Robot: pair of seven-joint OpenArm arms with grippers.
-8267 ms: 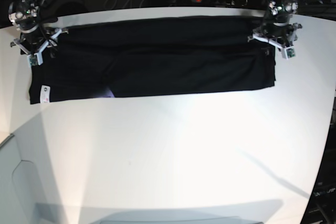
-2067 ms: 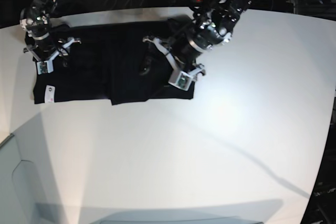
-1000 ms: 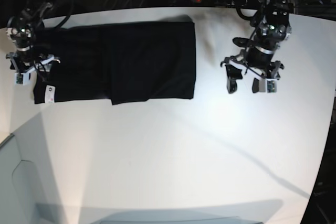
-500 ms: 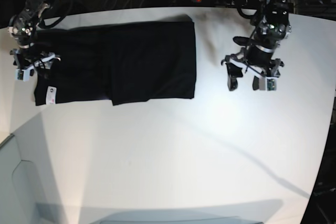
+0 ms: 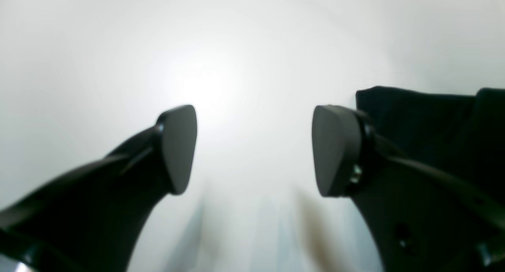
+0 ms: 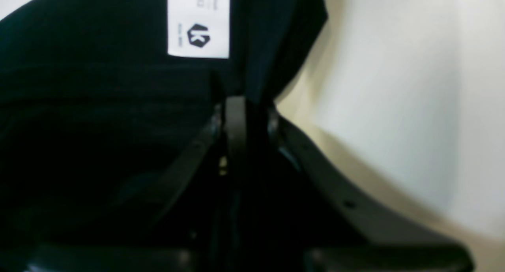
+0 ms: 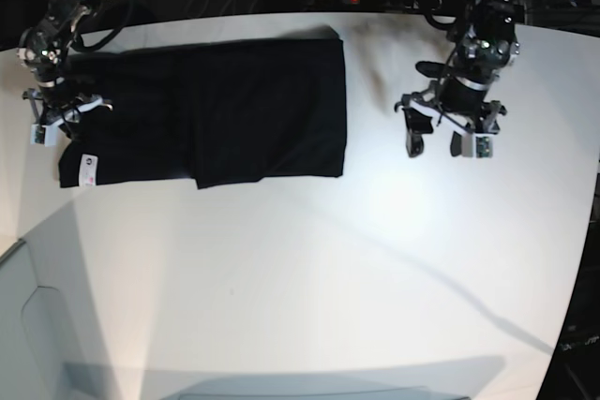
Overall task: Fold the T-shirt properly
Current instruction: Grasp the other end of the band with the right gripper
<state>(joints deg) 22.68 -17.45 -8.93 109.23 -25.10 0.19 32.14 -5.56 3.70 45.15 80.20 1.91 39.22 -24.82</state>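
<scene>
Now the right gripper (image 6: 240,106) has closed, pinching the shirt's (image 7: 234,105) left edge by its label (image 6: 198,25); left gripper (image 7: 442,133) hangs wide, empty. Lift high and carry the edge evenly rightward.

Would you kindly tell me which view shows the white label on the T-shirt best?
The right wrist view: the white label fills the top, its dark logo readable. The base view shows it only as a tiny white patch near the T-shirt's corner. The left wrist view misses it.
</scene>
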